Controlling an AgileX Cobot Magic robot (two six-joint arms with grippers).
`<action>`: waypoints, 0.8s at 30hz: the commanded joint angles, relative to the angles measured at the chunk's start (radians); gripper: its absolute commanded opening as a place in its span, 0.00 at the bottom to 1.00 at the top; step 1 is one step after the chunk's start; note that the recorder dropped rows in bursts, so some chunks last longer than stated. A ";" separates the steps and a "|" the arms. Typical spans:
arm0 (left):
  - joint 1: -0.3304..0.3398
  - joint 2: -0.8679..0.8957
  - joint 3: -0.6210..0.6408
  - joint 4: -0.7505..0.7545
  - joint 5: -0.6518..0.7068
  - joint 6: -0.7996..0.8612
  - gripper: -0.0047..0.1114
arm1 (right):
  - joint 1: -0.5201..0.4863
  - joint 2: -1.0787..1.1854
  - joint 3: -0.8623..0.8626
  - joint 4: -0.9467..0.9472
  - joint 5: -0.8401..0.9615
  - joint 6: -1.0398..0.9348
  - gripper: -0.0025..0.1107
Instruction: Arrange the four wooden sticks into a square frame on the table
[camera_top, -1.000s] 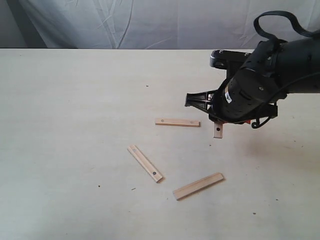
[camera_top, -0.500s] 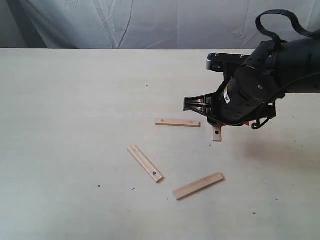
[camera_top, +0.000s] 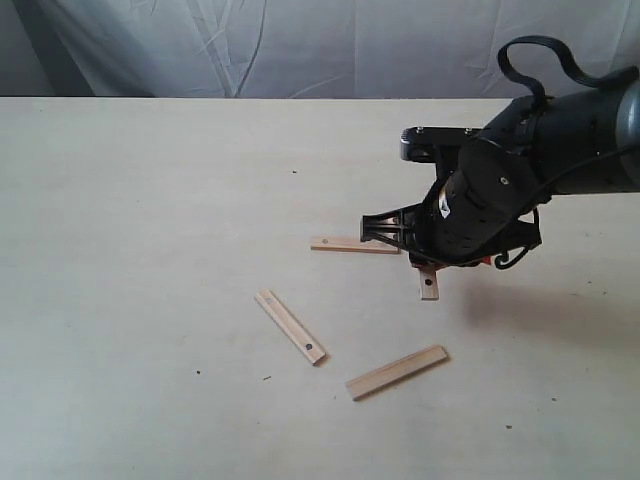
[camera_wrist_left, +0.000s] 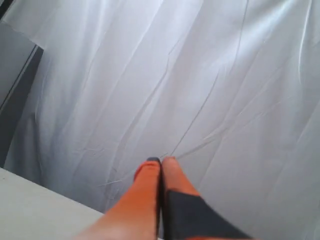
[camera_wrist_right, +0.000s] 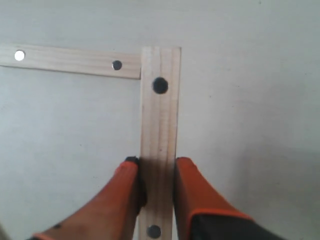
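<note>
My right gripper (camera_wrist_right: 156, 162) is shut on one wooden stick (camera_wrist_right: 160, 115), its orange fingers (camera_wrist_right: 192, 195) clamping both long edges. In the right wrist view the held stick's far end stands at a right angle against the end of a second stick (camera_wrist_right: 70, 60), making an L. In the exterior view that second stick (camera_top: 345, 244) lies left of the black right arm (camera_top: 500, 190), and the held stick's end (camera_top: 429, 284) pokes out below it. Two more sticks lie on the table (camera_top: 150, 250): one diagonal (camera_top: 290, 326), one nearer the front (camera_top: 396, 372). My left gripper (camera_wrist_left: 161, 160) is shut on nothing.
A creased white curtain (camera_top: 300, 45) hangs behind the table's far edge, and it fills the left wrist view. A black cable (camera_top: 540, 55) loops above the right arm. The left arm is outside the exterior view.
The right arm has carried its stick leftward and a little toward the front, bringing it up to the right end of the lying stick. The other sticks have not moved.
</note>
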 joint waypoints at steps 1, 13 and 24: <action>0.000 0.214 -0.264 0.075 0.304 0.090 0.04 | 0.001 -0.001 0.005 0.052 -0.005 -0.086 0.02; -0.156 1.132 -0.555 -0.161 0.670 0.319 0.04 | -0.034 0.001 -0.046 0.109 0.064 -0.162 0.02; -0.645 1.433 -0.555 -0.224 0.258 0.148 0.04 | -0.091 0.001 -0.126 0.158 0.181 -0.282 0.02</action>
